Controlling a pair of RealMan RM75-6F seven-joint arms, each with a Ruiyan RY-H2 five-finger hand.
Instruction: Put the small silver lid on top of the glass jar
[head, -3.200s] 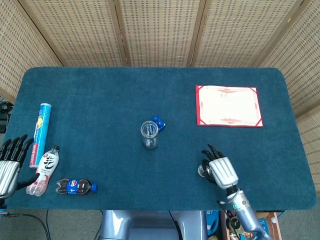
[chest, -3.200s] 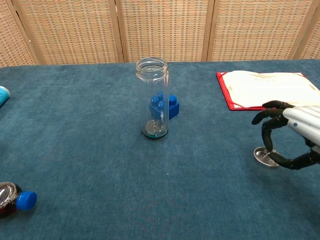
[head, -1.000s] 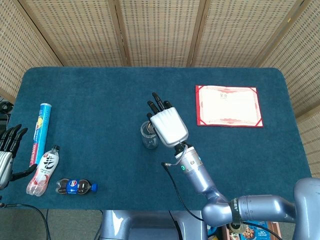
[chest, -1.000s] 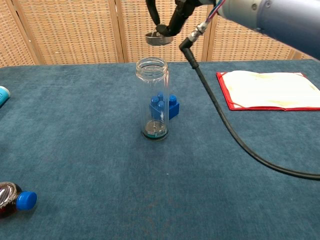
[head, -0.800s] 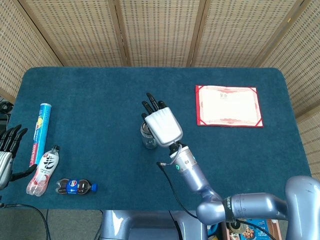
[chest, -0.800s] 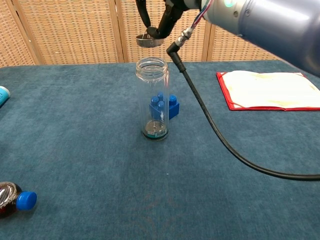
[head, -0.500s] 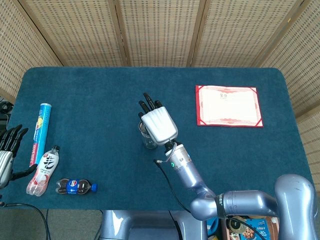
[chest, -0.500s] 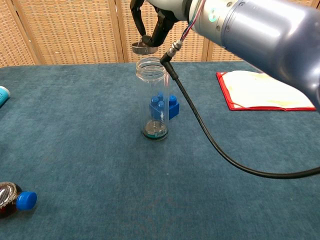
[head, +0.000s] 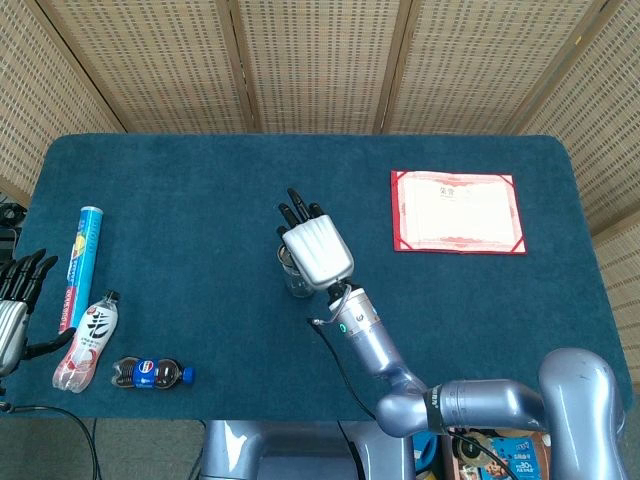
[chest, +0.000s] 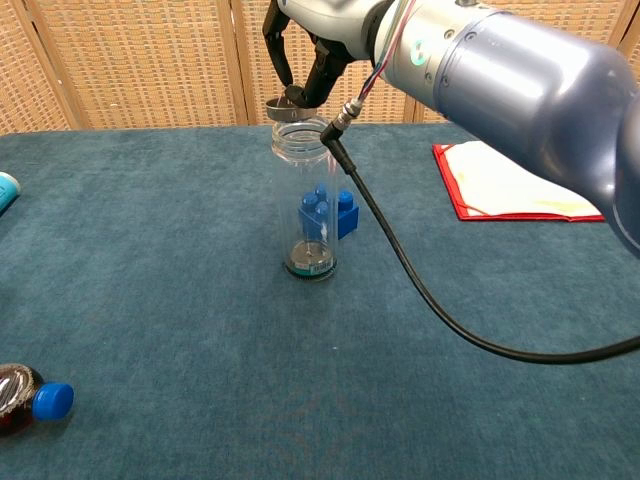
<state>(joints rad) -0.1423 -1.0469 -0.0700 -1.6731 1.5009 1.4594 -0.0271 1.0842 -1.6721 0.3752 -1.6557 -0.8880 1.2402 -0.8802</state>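
A tall clear glass jar (chest: 308, 200) stands upright in the middle of the blue table; in the head view my right hand (head: 314, 250) hides most of the jar (head: 295, 280). In the chest view my right hand (chest: 305, 40) pinches the small silver lid (chest: 289, 107) right at the jar's mouth, slightly left of centre. Whether the lid touches the rim I cannot tell. My left hand (head: 18, 300) hangs at the table's front left edge with fingers spread, holding nothing.
A blue toy brick (chest: 330, 213) sits just behind the jar. A red-bordered certificate (head: 457, 211) lies at the right. At the left lie a tube (head: 80, 262), a white bottle (head: 88, 340) and a cola bottle (head: 152, 373). Wicker screens stand behind the table.
My right hand carried the lid from the table's front right up and over to the jar, then lowered it leftward to the jar's mouth. The left hand moved slightly.
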